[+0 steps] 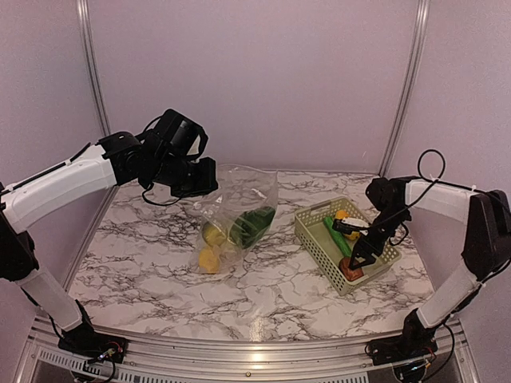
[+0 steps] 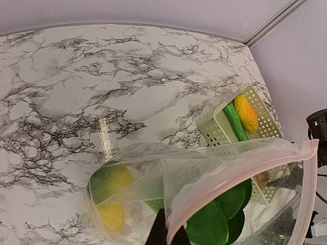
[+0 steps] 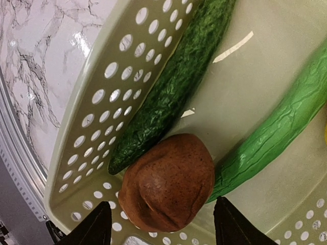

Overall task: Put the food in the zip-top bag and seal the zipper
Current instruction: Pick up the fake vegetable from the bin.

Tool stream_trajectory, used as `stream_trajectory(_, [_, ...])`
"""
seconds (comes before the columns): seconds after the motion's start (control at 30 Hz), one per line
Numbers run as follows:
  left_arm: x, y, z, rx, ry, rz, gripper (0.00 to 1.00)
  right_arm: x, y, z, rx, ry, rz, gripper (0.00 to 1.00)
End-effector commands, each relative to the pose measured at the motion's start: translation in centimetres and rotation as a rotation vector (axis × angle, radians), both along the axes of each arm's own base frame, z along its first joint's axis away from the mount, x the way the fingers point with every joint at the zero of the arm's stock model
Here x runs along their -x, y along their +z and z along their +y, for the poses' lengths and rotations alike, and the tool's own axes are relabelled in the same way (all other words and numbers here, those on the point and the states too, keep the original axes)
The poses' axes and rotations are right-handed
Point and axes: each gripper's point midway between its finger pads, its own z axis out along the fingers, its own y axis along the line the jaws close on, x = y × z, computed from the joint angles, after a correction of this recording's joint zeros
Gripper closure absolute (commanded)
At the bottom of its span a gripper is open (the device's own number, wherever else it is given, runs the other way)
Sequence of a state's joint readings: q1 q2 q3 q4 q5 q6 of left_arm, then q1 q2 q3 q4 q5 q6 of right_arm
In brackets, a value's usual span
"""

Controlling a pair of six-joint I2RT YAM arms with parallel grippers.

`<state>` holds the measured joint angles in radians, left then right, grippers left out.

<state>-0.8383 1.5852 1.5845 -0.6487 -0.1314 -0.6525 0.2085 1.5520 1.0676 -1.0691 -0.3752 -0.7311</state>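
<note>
Seen from above, the left gripper (image 1: 196, 179) is holding up one edge of the zip-top bag (image 1: 239, 209), which is slumping on the marble with yellow fruits (image 1: 209, 258) inside, while the right arm is bending down into the basket (image 1: 315, 247). In the left wrist view, the jaws are pressed together on flimsy, slippery-looking film below the zipper (image 2: 230, 163), probably the firmer hold. In the right wrist view, the right gripper (image 3: 166, 224) is hanging spread around the brown potato-like lump (image 3: 168, 184), seemingly light and hard; grip its middle.
</note>
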Motion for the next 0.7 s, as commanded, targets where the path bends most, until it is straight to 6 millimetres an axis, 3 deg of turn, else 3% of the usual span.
stream_trajectory(0.0, [0.4, -0.1, 0.3, -0.018, -0.012, 0.002, 1.00, -0.2, -1.0, -0.3, 0.016, -0.051, 0.037, 0.35])
stream_trajectory(0.4, [0.8, -0.2, -1.3, -0.003, -0.068, 0.030, 1.00, -0.6, -2.9, -0.7, 0.064, -0.103, 0.095, 0.35])
stream_trajectory(0.67, [1.3, -0.6, -1.3, -0.019, -0.072, 0.043, 1.00, -1.4, -1.8, -0.1, 0.037, -0.088, 0.092, 0.55])
